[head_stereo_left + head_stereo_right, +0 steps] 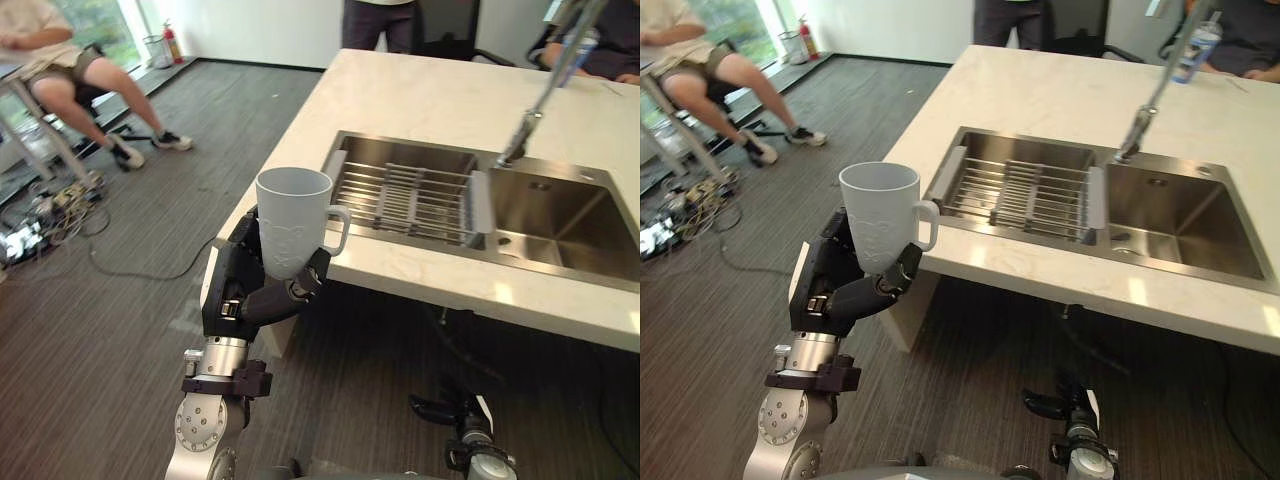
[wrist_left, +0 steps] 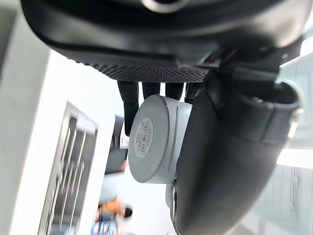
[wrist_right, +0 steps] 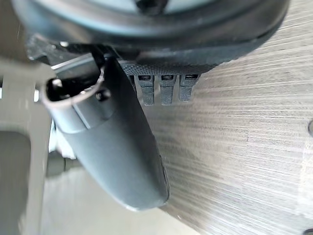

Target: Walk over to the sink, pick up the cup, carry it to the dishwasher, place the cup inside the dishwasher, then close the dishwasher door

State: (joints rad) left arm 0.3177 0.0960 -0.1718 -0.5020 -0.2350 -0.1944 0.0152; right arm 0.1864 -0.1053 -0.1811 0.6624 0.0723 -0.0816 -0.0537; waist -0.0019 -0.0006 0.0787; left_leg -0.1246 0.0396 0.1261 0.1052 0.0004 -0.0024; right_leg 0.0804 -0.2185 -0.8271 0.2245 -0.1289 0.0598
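Note:
A pale grey cup with a handle is held upright above the floor, just off the counter's near left corner. My left hand is shut on it, fingers and thumb curled round its lower part. The left wrist view looks at the cup's base, with the thumb across its side. My right hand hangs low over the wood-grain floor, fingers relaxed and holding nothing.
The pale stone counter holds a steel double sink with a wire rack and a faucet. A person sits at far left, with cables on the floor. Others stand behind the counter.

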